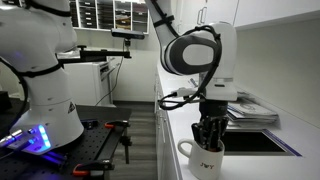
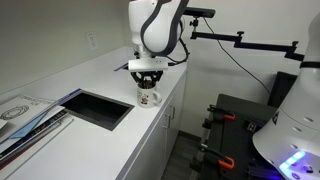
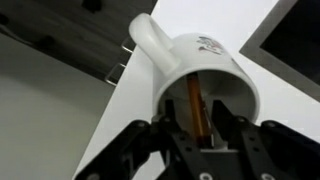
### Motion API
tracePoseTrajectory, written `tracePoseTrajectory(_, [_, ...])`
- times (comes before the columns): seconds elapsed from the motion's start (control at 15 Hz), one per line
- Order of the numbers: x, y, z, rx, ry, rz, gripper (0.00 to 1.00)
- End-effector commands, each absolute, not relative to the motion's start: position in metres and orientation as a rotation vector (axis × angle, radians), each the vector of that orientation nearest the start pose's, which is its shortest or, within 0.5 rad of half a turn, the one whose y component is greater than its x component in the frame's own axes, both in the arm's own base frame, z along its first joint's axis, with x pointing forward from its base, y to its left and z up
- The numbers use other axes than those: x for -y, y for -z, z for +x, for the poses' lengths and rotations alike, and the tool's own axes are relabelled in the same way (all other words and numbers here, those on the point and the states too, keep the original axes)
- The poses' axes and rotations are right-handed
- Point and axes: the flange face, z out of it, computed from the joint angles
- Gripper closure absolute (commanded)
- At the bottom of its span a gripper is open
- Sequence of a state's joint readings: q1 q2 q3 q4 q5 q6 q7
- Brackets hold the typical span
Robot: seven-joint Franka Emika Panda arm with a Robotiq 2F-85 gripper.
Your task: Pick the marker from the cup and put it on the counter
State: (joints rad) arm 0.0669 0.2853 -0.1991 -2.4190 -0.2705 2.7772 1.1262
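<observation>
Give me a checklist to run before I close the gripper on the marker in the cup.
1. marker stands inside the cup: ok, its shaft shows in the wrist view.
2. gripper lined up on the marker: ok, it straddles the shaft.
3. gripper open: ok, gaps show on both sides of the marker.
4. gripper free of the cup's rim and wall: cannot tell.
5. cup upright on the counter: ok in both exterior views.
</observation>
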Motion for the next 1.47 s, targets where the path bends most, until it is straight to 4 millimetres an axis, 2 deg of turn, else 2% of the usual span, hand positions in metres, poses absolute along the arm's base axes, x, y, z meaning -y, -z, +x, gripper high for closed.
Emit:
tracePoseTrajectory(0.0, [0.055, -0.195, 0.498, -1.499, 0.336, -2.845, 0.63])
tracePoseTrajectory(0.13, [0.054, -0.192, 0.5, -1.46, 0.382, -2.859, 0.88])
tracePoseTrajectory(0.2, [0.054, -0.192, 0.501, -1.45, 0.393, -2.873, 0.88])
tracePoseTrajectory(0.27, [0.054, -0.193, 0.501, -1.439, 0.405, -2.88, 0.96])
tracePoseTrajectory(0.33, [0.054, -0.196, 0.501, -1.432, 0.416, -2.893, 1.0])
tracePoseTrajectory(0.47, [0.052, -0.207, 0.5, -1.375, 0.424, -2.939, 0.95])
tracePoseTrajectory(0.73, [0.048, -0.24, 0.499, -1.32, 0.49, -2.952, 0.95])
tracePoseTrajectory(1.0, [0.053, -0.277, 0.493, -1.32, 0.505, -2.985, 0.95])
tracePoseTrajectory(1.2, [0.076, -0.296, 0.486, -1.617, 0.541, -2.915, 0.95])
tracePoseTrajectory(1.4, [0.089, -0.299, 0.471, -1.885, 0.53, -2.75, 0.95])
